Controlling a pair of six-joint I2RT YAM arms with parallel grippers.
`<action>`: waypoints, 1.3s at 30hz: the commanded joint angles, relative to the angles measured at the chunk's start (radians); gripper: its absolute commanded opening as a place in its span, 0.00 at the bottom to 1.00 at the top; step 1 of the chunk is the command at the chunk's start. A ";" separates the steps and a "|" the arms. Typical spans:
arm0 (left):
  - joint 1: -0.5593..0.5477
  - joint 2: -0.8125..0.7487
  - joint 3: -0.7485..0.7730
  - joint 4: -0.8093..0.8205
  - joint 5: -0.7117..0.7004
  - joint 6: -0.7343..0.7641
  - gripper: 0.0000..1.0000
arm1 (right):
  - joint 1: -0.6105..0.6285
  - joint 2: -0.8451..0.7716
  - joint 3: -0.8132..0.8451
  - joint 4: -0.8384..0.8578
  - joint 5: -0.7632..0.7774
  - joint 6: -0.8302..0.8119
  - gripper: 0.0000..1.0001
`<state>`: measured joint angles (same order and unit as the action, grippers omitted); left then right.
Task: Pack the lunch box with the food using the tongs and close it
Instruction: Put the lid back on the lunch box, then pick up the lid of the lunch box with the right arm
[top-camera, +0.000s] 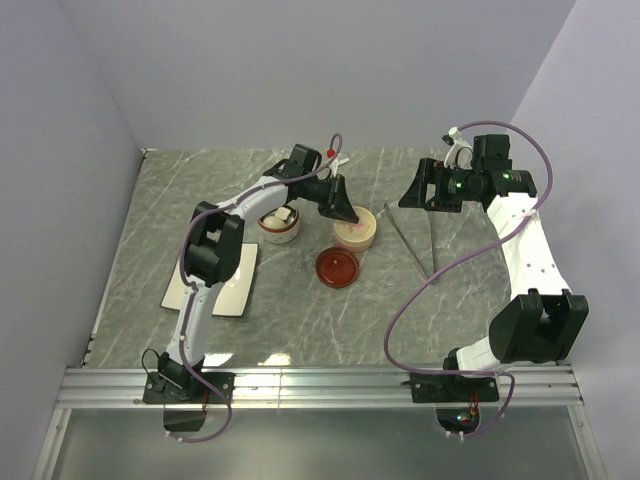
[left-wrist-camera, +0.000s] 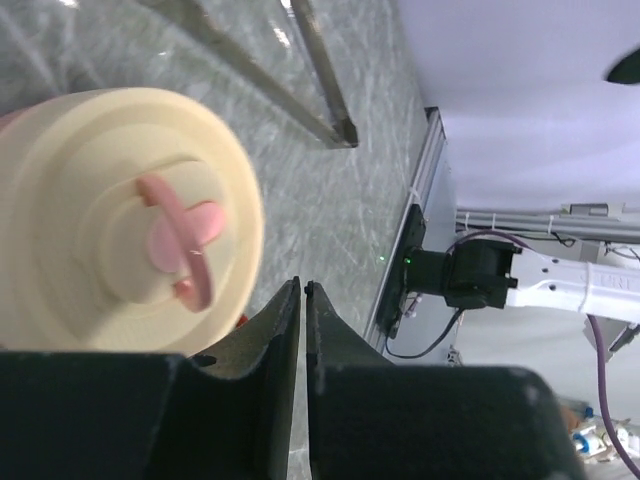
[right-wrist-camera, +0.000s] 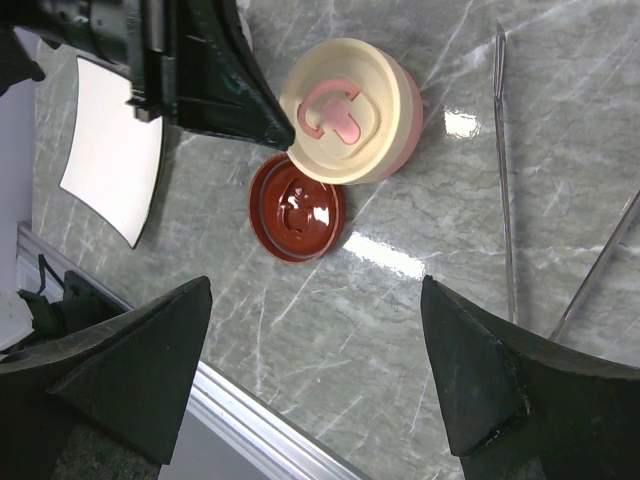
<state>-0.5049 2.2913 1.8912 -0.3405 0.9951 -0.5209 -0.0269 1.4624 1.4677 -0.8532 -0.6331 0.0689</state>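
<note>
The left gripper is just beside the cream lunch box, with the tongs lying to its right.

Robotics laboratory test cell: plain lavender walls box in a grey marble-patterned table, with two white-and-black robot arms bolted to an aluminium rail and purple cables trailing.

White arm links, black joints, looping purple cables (green lights on the right arm)
</note>
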 joint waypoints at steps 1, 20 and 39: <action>-0.001 -0.001 0.068 -0.009 -0.028 0.001 0.13 | -0.008 -0.017 0.019 0.006 -0.004 -0.009 0.91; 0.026 0.056 0.068 -0.092 -0.217 0.024 0.09 | -0.008 -0.011 0.036 -0.001 -0.011 -0.007 0.91; 0.038 -0.312 0.067 -0.078 -0.273 0.176 0.38 | 0.139 -0.137 -0.024 -0.075 0.090 -0.239 0.91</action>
<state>-0.4763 2.1860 1.9724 -0.4747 0.7532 -0.4015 0.0418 1.3861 1.4620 -0.8970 -0.6220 -0.0635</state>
